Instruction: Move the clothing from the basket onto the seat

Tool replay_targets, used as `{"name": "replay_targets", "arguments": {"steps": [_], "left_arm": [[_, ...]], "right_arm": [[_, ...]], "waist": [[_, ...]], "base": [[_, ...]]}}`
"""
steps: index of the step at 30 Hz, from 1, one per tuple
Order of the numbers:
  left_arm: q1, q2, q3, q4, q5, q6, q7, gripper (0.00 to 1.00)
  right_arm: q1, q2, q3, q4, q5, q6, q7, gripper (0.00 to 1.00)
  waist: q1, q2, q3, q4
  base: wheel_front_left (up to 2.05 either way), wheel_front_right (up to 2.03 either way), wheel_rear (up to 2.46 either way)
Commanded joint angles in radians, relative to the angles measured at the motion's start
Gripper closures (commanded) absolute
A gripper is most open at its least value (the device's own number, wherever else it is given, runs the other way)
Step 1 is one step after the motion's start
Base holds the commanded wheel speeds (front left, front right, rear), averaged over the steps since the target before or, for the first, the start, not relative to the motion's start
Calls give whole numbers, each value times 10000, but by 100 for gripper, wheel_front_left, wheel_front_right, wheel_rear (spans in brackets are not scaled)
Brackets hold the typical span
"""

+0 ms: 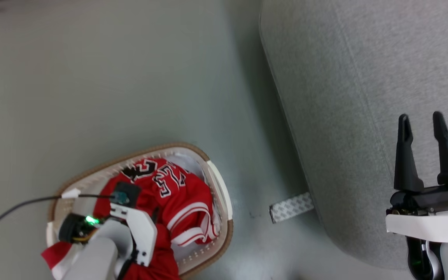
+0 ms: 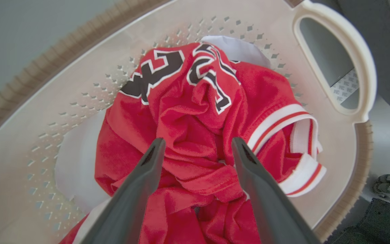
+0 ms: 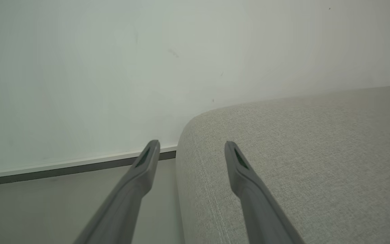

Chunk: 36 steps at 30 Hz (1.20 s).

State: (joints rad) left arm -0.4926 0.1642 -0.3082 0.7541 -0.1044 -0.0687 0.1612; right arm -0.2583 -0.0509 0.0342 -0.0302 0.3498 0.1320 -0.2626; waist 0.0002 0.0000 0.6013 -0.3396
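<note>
Nearest to you, at the bottom of the left wrist view, the left gripper (image 2: 198, 141) has its two dark fingers spread apart with nothing between them, pointing down into the red clothing (image 2: 188, 112); you cannot tell whether the tips touch the fabric. The clothing lies crumpled in the basket (image 2: 80, 98), with the jersey on top showing black-and-white lettering toward the upper middle of that view and white-striped trim at the right. One red corner hangs over the rim at the lower left of the head view. A white cloth (image 2: 76, 159) shows under the red at the left and at the top of the heap. In the head view the basket sits on the pale floor (image 1: 111, 77) at the lower left, with the left arm's pale forearm over it and a thin black cable (image 1: 14, 208) running off to the left edge. At the lower right, the right gripper (image 1: 420, 118) is also parted and empty, its fingers pointing up the frame over the seat (image 1: 364, 77). A patterned grey strip (image 1: 291, 207) lies on the floor between basket and seat, against the seat's edge. The seat fills the right side up to the top, apart from the basket and bare where you can see it. Farthest off, the right wrist view shows a plain wall (image 3: 113, 67) and its baseboard (image 3: 63, 167) beyond the seat's rounded corner.
</note>
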Motion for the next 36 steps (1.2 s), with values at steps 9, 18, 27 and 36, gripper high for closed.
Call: {"name": "replay_targets", "arguments": {"steps": [9,18,27,36], "left_arm": [[-1651,486,-265,1050,616,286,-79,0],[-2034,30,-654,1985,549,73,-996,100],[-1043,-732,-459,2175,-729,-457,-2511,100],[129,-1051,-872,909,-1700,-597,-2971,100]], "right_arm": [[-645,3,266,-510,300,-24,-35,0],[-530,3,74,-292,105,-24,-35,0],[206,-6,-296,436,-505,-24,-35,0],[1127,-9,-571,1119,-1080,-25,-35,0]], "waist": [[-2,0,2254,-282],[-2,0,1880,47],[-2,0,-746,1236],[-2,0,-3270,2520]], "base": [[0,0,0],[0,0,0],[0,0,0],[0,0,0]]}}
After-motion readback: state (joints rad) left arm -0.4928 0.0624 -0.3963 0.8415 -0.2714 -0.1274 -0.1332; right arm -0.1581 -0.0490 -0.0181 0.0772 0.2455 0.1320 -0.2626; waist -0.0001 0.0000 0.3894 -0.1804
